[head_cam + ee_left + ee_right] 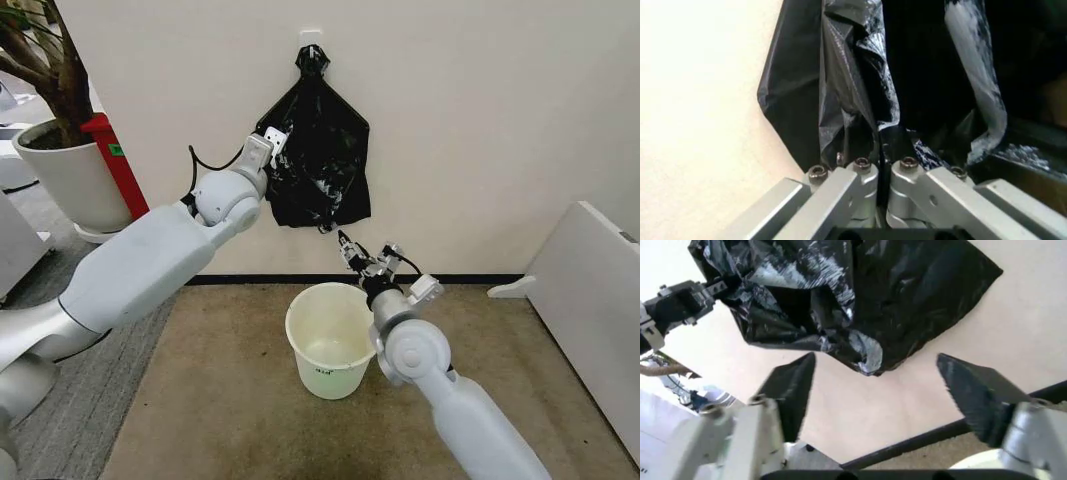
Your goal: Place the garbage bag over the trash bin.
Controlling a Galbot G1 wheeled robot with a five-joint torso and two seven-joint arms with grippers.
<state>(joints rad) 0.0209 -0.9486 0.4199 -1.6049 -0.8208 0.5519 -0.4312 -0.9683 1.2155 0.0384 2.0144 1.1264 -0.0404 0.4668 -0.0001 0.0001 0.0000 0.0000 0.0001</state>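
Note:
The garbage bag (300, 188) hangs crinkled and glossy against the wall, knotted to a hook. My left gripper (274, 150) is shut on the bag's upper left edge; in the left wrist view its fingers (867, 172) pinch a fold of the bag (847, 75). The trash bin (326, 378), a cream-white bucket, stands on the carpet below. My right gripper (366, 250) is open above the bin's far rim, just under the bag's lowest corner. The right wrist view has the bag (800, 285) hanging above that gripper (877, 385), apart from it.
A large white plant pot (70, 185) and a red container (118, 165) stand at the left by the wall. A white panel (590, 300) lies at the right. Brown carpet (230, 400) surrounds the bin. The wall is close behind the bag.

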